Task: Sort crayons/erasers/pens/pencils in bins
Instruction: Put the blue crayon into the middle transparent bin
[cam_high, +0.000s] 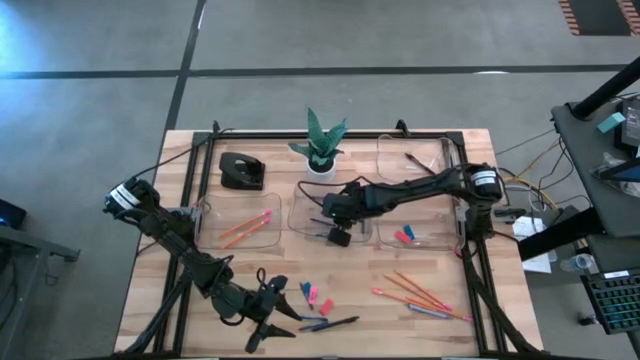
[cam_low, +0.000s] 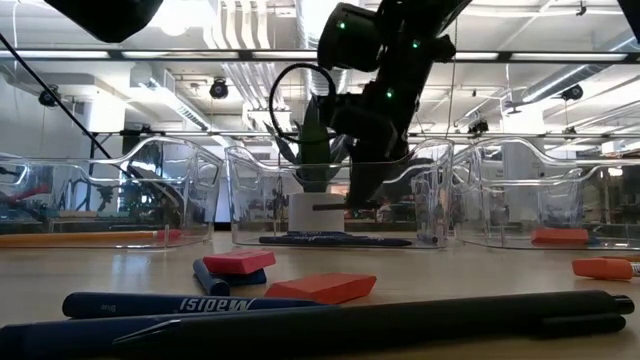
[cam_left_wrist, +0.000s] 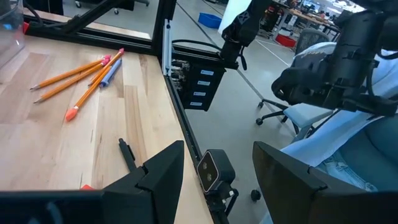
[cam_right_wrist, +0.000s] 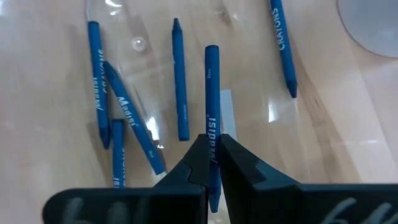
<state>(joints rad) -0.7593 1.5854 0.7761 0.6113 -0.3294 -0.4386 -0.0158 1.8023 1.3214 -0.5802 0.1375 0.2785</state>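
Over on the left, the left gripper (cam_high: 268, 322) waits raised near the table's front edge, jaws spread wide and holding nothing, with loose erasers (cam_high: 316, 296) and a dark pen (cam_high: 335, 323) lying just beside it. Next along, the left bin (cam_high: 238, 226) already has orange pencils (cam_high: 246, 229) in it. Now to the middle: the right gripper (cam_right_wrist: 210, 163) hangs over the centre bin (cam_high: 322, 215), fingers pinched tight on a blue crayon (cam_right_wrist: 211, 93), and below it several more crayons (cam_right_wrist: 180, 81) lie on the clear floor of the tray. The risk, as I see it: the stick juts well past the fingertips, so let go from too high and it may bounce or roll over the shallow rim. Further right, a red and a blue eraser sit in the right bin (cam_high: 440, 238), and more pencils (cam_high: 415, 291) wait loose on the wood.
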